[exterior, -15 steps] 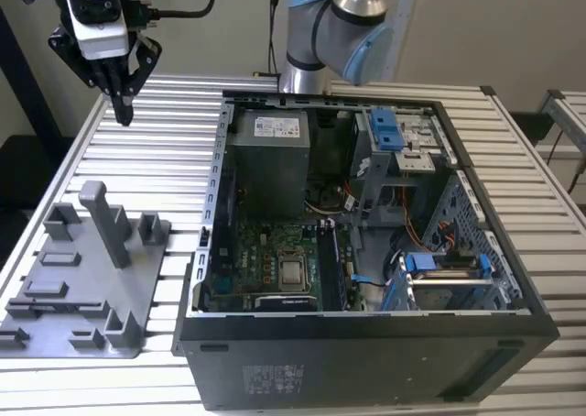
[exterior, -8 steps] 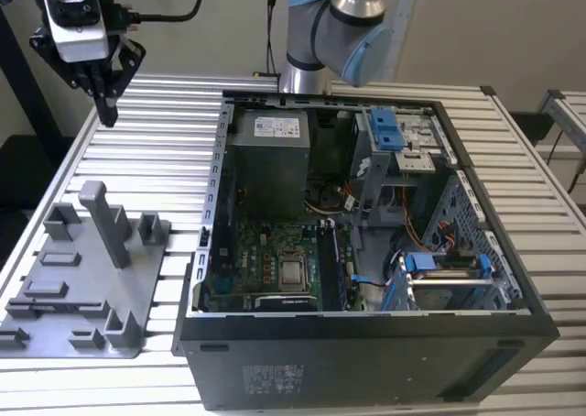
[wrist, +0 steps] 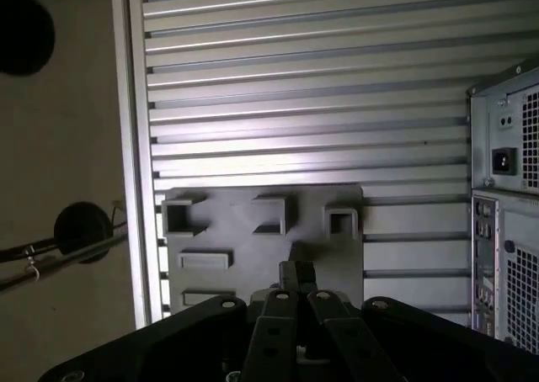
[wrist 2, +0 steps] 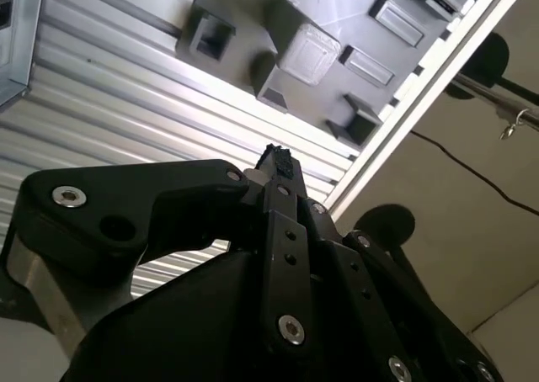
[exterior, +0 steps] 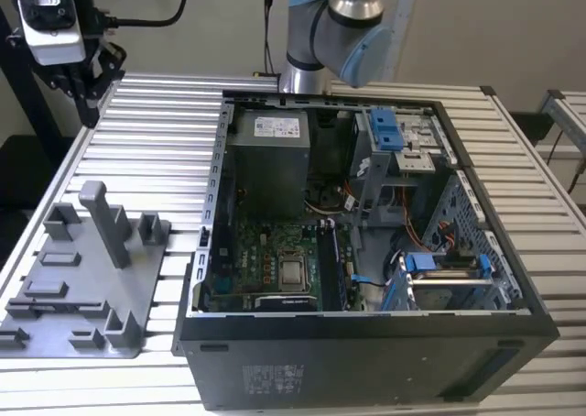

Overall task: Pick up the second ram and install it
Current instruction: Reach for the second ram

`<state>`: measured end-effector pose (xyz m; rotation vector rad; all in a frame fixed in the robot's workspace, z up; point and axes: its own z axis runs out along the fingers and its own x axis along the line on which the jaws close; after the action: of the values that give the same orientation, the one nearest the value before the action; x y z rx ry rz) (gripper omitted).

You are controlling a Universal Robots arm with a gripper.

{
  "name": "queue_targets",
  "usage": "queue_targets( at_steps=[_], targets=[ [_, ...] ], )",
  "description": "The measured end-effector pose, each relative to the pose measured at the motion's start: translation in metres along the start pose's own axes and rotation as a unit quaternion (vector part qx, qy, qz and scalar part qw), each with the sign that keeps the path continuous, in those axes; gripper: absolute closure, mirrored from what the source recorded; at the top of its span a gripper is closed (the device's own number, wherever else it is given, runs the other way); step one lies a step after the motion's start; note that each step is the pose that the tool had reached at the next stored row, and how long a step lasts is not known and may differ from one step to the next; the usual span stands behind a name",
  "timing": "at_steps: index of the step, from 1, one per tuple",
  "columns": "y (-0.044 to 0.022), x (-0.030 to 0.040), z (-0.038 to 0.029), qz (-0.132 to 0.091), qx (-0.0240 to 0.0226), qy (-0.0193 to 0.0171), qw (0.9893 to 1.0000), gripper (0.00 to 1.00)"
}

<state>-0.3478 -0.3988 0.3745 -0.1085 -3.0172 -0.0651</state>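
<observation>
The end effector (wrist: 296,274) hangs closed, its jaws pressed together.

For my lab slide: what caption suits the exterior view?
Open computer case on slatted table, grey parts tray at the exterior view's left, robot arm behind the case.

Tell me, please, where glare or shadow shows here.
Second wrist view: glare streaks the table and the fixture; first wrist view: a bright band crosses the table, the gripper dark; exterior view: the case is dim inside.
</observation>
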Motion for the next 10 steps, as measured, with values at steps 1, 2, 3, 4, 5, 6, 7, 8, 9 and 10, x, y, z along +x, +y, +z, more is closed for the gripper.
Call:
queue_targets(
  at_steps=[1, 2, 3, 4, 5, 6, 7, 8, 9, 10],
  targets=[
    [-0.0002, 0.0030, 0.0007, 0.000, 0.0001, 0.0014, 1.0000, 0.89],
    [-0.0005, 0.0059, 0.0013, 0.000, 0.0002, 0.0028, 1.0000, 0.89],
    [-0.0007, 0.0086, 0.0019, 0.000, 0.0003, 0.0042, 1.0000, 0.89],
    [-0.0009, 0.0114, 0.0025, 0.000, 0.0004, 0.0057, 1.0000, 0.89],
    [-0.0011, 0.0142, 0.0031, 0.000, 0.0005, 0.0072, 1.0000, 0.89],
    [-0.0013, 0.0169, 0.0037, 0.000, 0.0006, 0.0086, 1.0000, 0.89],
    [-0.0016, 0.0200, 0.0044, 0.000, 0.0007, 0.0100, 1.0000, 0.89],
    [-0.0018, 0.0230, 0.0050, 0.000, 0.0008, 0.0106, 0.9999, 0.89],
    [-0.0021, 0.0263, 0.0055, 0.000, 0.0008, 0.0105, 0.9999, 0.89],
    [-0.0023, 0.0295, 0.0059, -0.001, 0.0009, 0.0106, 0.9999, 0.89]
  ],
)
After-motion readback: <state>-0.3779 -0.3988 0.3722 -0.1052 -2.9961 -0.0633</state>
